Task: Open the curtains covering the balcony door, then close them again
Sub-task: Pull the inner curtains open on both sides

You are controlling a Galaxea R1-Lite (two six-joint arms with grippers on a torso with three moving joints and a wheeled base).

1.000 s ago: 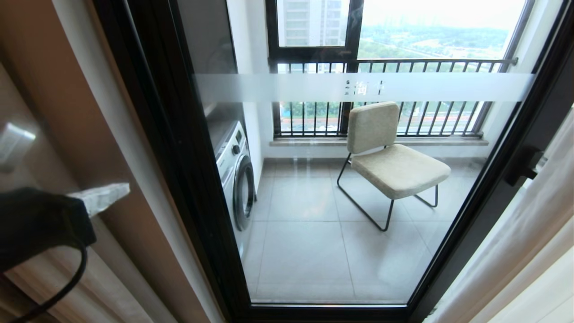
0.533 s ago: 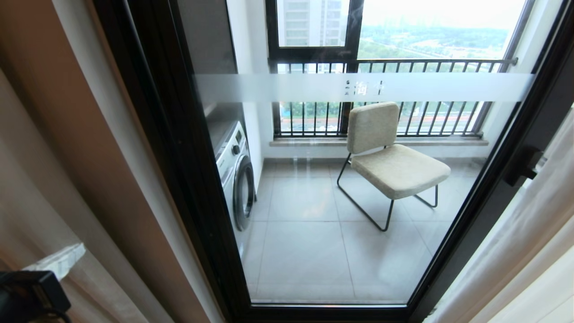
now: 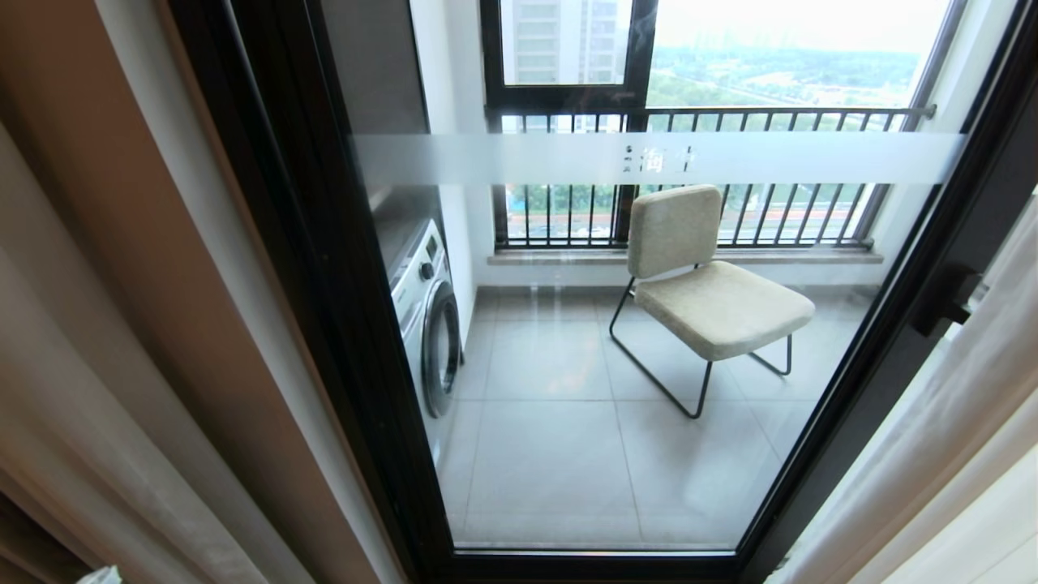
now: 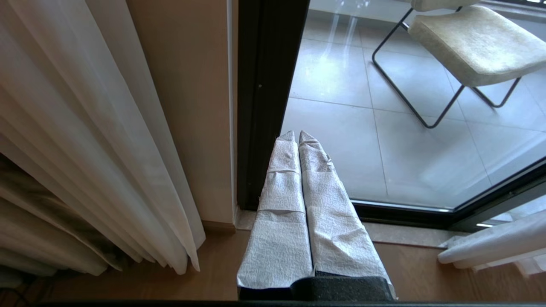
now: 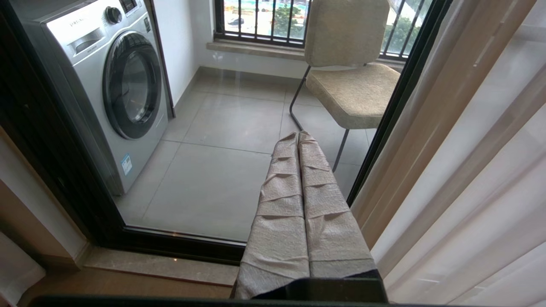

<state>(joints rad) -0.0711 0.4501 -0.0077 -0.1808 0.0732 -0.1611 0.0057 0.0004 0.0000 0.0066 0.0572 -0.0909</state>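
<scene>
The balcony door (image 3: 324,284) stands uncovered, its glass clear across with a frosted band (image 3: 519,158). The curtains are drawn aside: cream and sheer folds hang at the left (image 3: 73,389) (image 4: 85,149) and at the right (image 3: 957,405) (image 5: 469,170). My left gripper (image 4: 297,134) is shut and empty. It is low near the floor, pointing at the foot of the door's left frame, apart from the left curtain. Only a white fingertip (image 3: 101,576) of it shows in the head view. My right gripper (image 5: 297,134) is shut and empty, low beside the right curtain.
Behind the glass stand a washing machine (image 3: 426,324) at the left and a beige chair (image 3: 714,300) on grey tiles. A black handle (image 3: 945,300) sticks out from the door's right frame. Wooden floor (image 4: 128,281) and a stone sill (image 4: 405,232) lie below the door.
My left gripper has sunk down the left side of the head view, from beside the left curtain to the bottom edge. The curtains, the door and the right arm have not moved.
</scene>
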